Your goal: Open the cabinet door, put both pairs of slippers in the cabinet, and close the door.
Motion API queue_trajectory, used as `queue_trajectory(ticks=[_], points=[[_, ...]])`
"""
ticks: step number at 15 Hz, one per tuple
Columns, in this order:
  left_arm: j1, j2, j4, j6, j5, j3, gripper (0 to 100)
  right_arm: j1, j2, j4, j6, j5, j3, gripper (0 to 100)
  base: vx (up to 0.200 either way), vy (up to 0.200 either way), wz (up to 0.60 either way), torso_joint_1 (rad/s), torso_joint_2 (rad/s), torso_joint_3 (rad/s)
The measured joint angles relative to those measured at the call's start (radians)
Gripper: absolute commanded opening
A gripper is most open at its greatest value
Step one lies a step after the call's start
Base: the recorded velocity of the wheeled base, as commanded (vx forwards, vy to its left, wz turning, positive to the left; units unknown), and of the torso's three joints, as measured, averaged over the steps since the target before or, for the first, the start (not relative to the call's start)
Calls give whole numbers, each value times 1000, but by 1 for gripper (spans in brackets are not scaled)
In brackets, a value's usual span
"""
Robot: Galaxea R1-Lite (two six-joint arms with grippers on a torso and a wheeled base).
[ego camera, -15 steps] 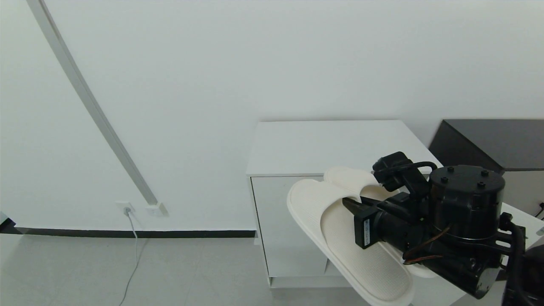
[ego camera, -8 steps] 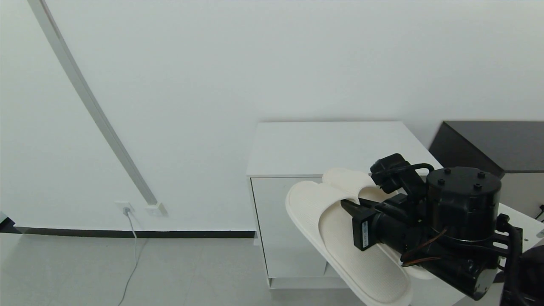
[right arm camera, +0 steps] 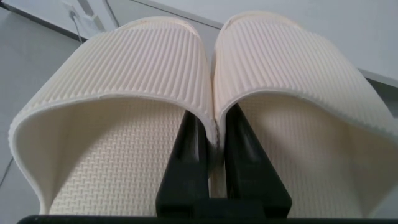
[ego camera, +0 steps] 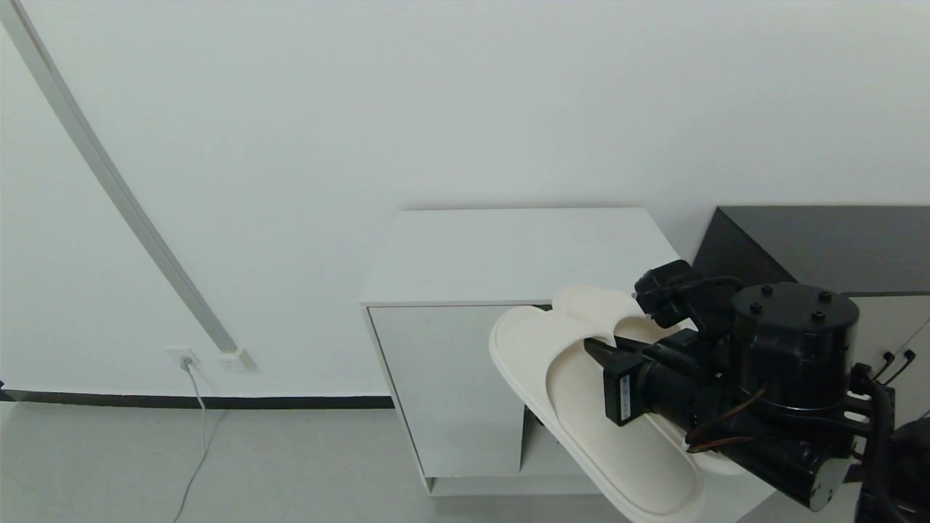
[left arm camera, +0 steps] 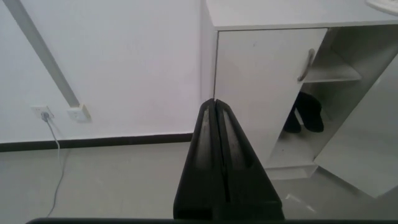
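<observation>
A pair of cream slippers (ego camera: pixel 574 385) hangs tilted in front of the white cabinet (ego camera: pixel 508 254), level with its right side. My right gripper (ego camera: pixel 601 350) is shut on the slippers (right arm camera: pixel 155 81), pinching their two inner edges together between its fingers (right arm camera: pixel 186 155). The cabinet's left door (left arm camera: pixel 261 81) is closed. Its right door (left arm camera: pixel 367 149) stands swung open. Inside, a pair of dark slippers (left arm camera: pixel 308 112) stands on the bottom, under a shelf (left arm camera: pixel 336 68). My left gripper (left arm camera: pixel 216 107) is shut and holds nothing, some way off from the cabinet (left arm camera: pixel 280 12).
A dark piece of furniture (ego camera: pixel 821 247) stands to the right of the cabinet. A wall socket with a cable (ego camera: pixel 183 359) and a slanted grey strip (ego camera: pixel 109 181) are on the wall to the left. Bare floor (ego camera: pixel 254 465) lies in front.
I have moved sideways to the right, so the cabinet and wall sit further left in the picture. The right gripper still holds the slippers, now before the open right compartment.
</observation>
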Motion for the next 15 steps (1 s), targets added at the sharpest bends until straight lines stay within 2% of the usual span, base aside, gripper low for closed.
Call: queue_trajectory(ticks=[4, 15], points=[[0, 0, 0, 0, 0, 0, 0, 7, -3, 0, 0, 0, 3, 0, 0, -200, 0, 4, 4, 1], [0, 0, 0, 0, 0, 0, 0, 11, 0, 0, 0, -17, 9, 0, 0, 0, 0, 0, 0, 0]])
